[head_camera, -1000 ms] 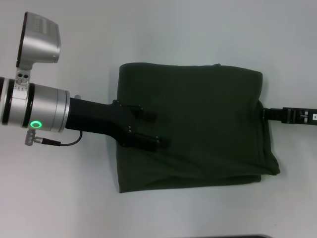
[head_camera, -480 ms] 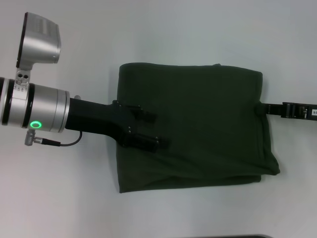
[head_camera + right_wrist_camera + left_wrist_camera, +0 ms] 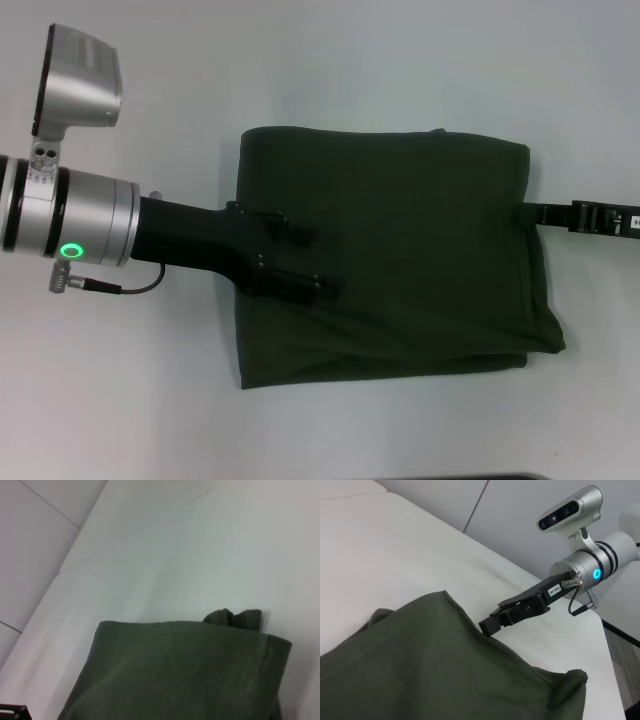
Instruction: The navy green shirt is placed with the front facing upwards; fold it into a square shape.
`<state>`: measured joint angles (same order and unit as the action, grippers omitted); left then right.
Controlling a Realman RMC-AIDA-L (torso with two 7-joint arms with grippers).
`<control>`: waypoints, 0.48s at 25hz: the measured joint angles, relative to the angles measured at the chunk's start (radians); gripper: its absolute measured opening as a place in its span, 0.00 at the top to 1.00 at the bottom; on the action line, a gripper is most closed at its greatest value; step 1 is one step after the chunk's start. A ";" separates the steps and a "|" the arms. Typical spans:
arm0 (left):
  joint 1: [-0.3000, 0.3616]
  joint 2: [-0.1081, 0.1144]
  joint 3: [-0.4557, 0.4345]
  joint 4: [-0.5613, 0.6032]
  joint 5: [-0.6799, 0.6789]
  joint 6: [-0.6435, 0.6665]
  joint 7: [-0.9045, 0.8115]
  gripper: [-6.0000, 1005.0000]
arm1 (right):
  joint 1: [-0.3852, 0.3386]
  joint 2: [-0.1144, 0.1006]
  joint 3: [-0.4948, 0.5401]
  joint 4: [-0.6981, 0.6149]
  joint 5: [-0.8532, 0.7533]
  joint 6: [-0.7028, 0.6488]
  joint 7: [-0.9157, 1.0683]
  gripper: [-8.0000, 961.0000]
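folded shirt (image 3: pixel 390 255) flat on table (image 3: pixel 150 400), left gripper (image 3: pixel 305 262) over its left part, right gripper (image 3: pixel 545 214) at its right edge

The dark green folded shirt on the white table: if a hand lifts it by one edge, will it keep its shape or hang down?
The dark olive-green folded cotton shirt would probably sag and unfold: its edges look soft and rounded, and a bunched corner sticks out. Its layers lie loose at the lower edge, so pushing likely wrinkles it rather than slides it whole across the white table.
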<state>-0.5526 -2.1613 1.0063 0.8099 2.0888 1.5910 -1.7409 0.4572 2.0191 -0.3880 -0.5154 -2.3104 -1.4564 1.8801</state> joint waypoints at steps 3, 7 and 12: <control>0.000 0.000 0.000 0.000 0.000 0.000 0.000 0.10 | -0.002 -0.004 0.000 0.000 0.001 -0.007 0.014 0.99; -0.001 0.000 0.000 0.000 0.000 0.000 0.000 0.10 | -0.007 -0.008 0.000 0.000 0.003 -0.045 0.021 0.93; -0.001 0.000 0.000 0.000 -0.001 0.000 0.001 0.10 | -0.011 -0.008 0.000 0.001 0.006 -0.059 0.043 0.73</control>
<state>-0.5537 -2.1613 1.0063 0.8100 2.0874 1.5906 -1.7402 0.4460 2.0107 -0.3881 -0.5140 -2.3043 -1.5153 1.9234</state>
